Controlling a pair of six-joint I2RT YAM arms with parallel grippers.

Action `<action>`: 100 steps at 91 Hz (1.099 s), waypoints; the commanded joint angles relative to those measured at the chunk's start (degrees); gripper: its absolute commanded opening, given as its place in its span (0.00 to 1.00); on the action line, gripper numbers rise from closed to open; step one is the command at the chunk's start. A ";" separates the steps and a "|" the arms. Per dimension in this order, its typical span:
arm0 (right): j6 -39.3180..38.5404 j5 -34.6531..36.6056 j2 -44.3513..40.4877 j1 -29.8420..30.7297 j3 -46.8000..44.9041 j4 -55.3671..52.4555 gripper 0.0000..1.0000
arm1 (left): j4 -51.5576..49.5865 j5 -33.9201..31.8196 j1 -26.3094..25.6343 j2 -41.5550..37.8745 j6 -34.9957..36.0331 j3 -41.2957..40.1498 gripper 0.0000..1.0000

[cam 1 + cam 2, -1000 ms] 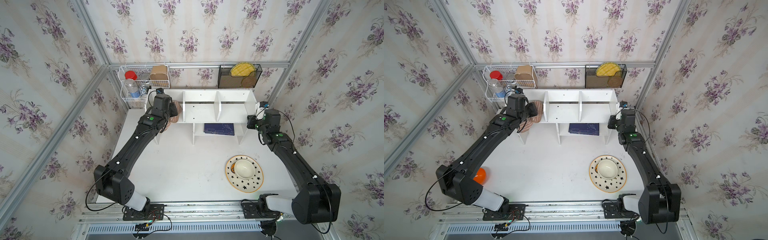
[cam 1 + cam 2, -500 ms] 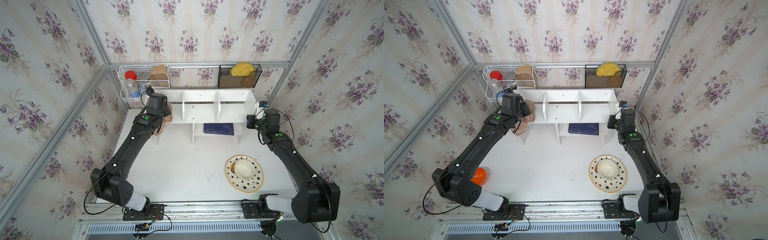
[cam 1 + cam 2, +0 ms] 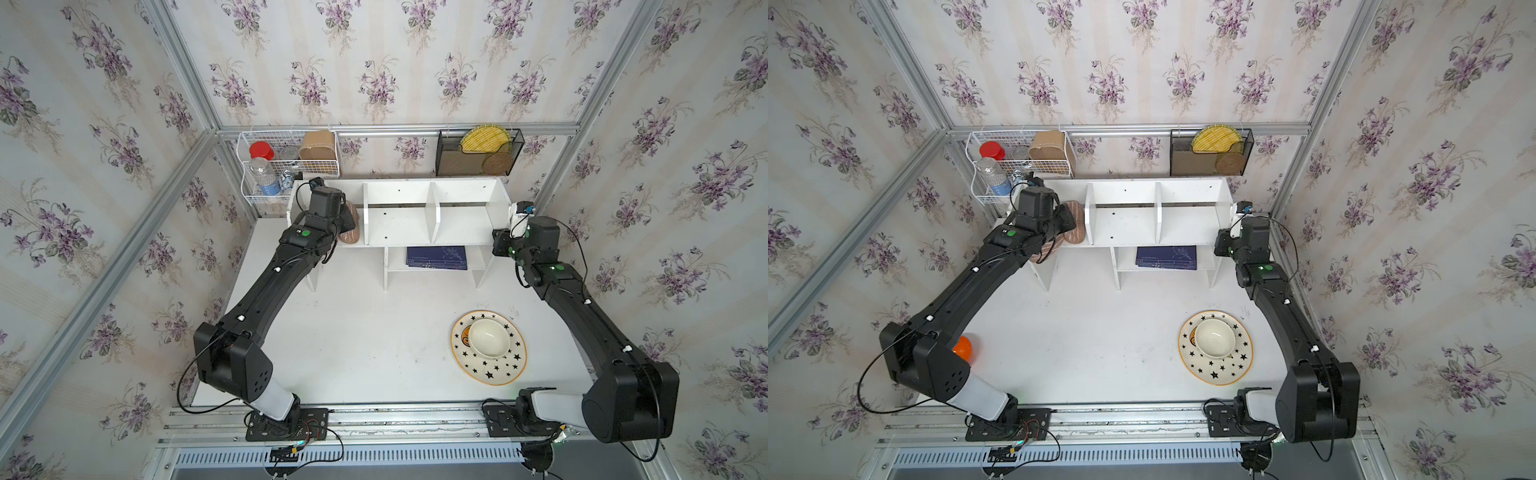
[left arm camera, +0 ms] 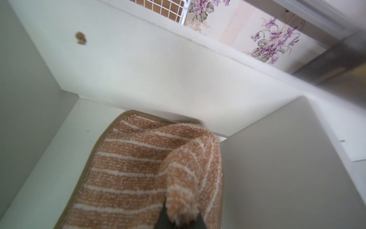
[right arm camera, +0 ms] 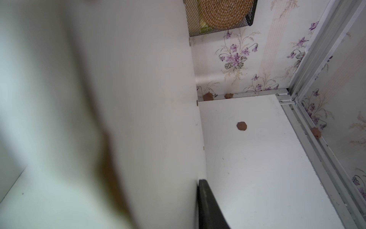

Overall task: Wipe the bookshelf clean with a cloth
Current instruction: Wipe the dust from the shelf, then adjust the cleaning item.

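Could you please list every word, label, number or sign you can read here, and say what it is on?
Nothing here can be read.
Dark blue book on the lower shelf of the bookshelf: pale cover markings, too small to read.
Clear bottle in the wire basket: markings too blurred to read.

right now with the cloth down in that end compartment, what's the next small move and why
Probably drag the cloth back toward the front edge of the bookshelf: the left gripper is shut on it, it lies on the compartment floor, and its far edge is at the back panel.
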 commanded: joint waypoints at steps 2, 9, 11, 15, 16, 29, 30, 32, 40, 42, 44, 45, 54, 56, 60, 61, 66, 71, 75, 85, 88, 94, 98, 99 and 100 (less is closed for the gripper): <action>6.14 -11.75 0.10 0.42 0.27 -0.68 0.00 | -1.54 -6.07 0.22 -3.78 1.51 -0.69 0.00; 6.33 -11.52 0.19 0.43 0.49 -0.86 0.00 | -1.61 -7.11 0.47 -6.45 2.90 -1.79 0.00; 6.33 -11.37 0.12 0.41 0.57 -0.97 0.00 | -1.60 -7.13 0.39 -7.01 3.13 -2.05 0.00; 6.44 -10.91 0.10 0.43 0.79 -1.28 0.00 | -1.29 -6.74 0.36 -9.32 3.40 -2.71 0.00; 6.44 -10.79 0.15 0.44 0.87 -1.42 0.00 | -1.22 -6.58 0.36 -9.87 3.45 -2.79 0.00; 6.28 -9.20 -0.59 0.36 2.30 -3.40 0.11 | -1.71 -4.63 0.28 -14.08 3.26 -2.94 0.00; 6.23 -8.97 -0.69 0.40 2.41 -3.49 0.12 | -1.79 -4.52 0.28 -14.49 3.25 -2.95 0.00; 6.15 -8.53 -0.89 0.36 2.61 -3.84 0.15 | -1.85 -4.28 0.21 -14.99 3.20 -2.85 0.00; 5.70 -7.54 -1.68 0.43 3.49 -4.98 0.31 | -2.01 -2.85 0.06 -16.92 2.94 -2.73 0.00; 5.62 -7.17 -1.90 0.43 3.78 -5.40 0.35 | -1.99 -2.30 0.02 -17.34 2.90 -2.77 0.00; 5.56 -6.70 -2.03 0.37 4.12 -5.68 0.39 | -1.96 -1.77 -0.05 -17.77 2.89 -2.81 0.00; 5.52 -6.40 -2.06 0.40 4.29 -5.90 0.41 | -1.96 -1.46 -0.11 -18.00 2.89 -2.80 0.00; 5.33 -3.06 -3.18 0.43 6.10 -8.42 0.64 | -1.45 0.68 -0.87 -19.72 3.54 -2.83 0.00; 5.37 -2.05 -3.69 0.41 6.63 -8.92 0.67 | -1.10 1.11 -1.11 -20.21 3.93 -3.04 0.00; 5.39 0.18 -4.74 0.40 7.51 -9.94 0.71 | -0.32 1.85 -1.53 -21.24 4.44 -3.36 0.00; 5.39 0.47 -5.13 0.37 7.75 -10.23 0.72 | -0.08 2.02 -1.64 -21.50 4.59 -3.47 0.00; 5.47 2.69 -7.18 0.37 9.12 -11.33 0.77 | 1.00 2.89 -1.99 -22.80 5.17 -3.89 0.00; 5.56 4.49 -9.32 0.41 10.68 -12.31 0.87 | 2.14 4.15 -2.10 -24.23 5.64 -4.23 0.00; 5.82 5.24 -10.89 0.52 12.36 -13.55 0.96 | 3.02 5.36 -2.10 -25.14 5.92 -4.40 0.00; 6.85 2.81 -13.63 0.82 16.38 -15.80 1.00 | 6.45 10.97 -2.06 -27.45 6.31 -5.02 0.00; 7.30 0.93 -14.29 1.19 17.25 -16.03 1.00 | 8.35 13.00 -2.09 -28.18 6.18 -5.65 0.00; 8.87 -3.76 -15.17 2.55 18.36 -15.17 0.99 | 12.65 17.62 -2.10 -29.82 5.58 -7.45 0.00; 10.33 -8.48 -15.69 3.79 18.32 -13.38 0.99 | 15.59 21.00 -2.10 -30.63 4.86 -8.62 0.00; 10.80 -9.62 -15.79 4.40 18.21 -12.96 0.99 | 16.18 21.83 -2.10 -30.81 4.67 -8.91 0.00; 11.17 -10.54 -15.89 5.05 18.15 -12.44 0.99 | 17.22 22.73 -2.10 -30.89 4.39 -9.28 0.00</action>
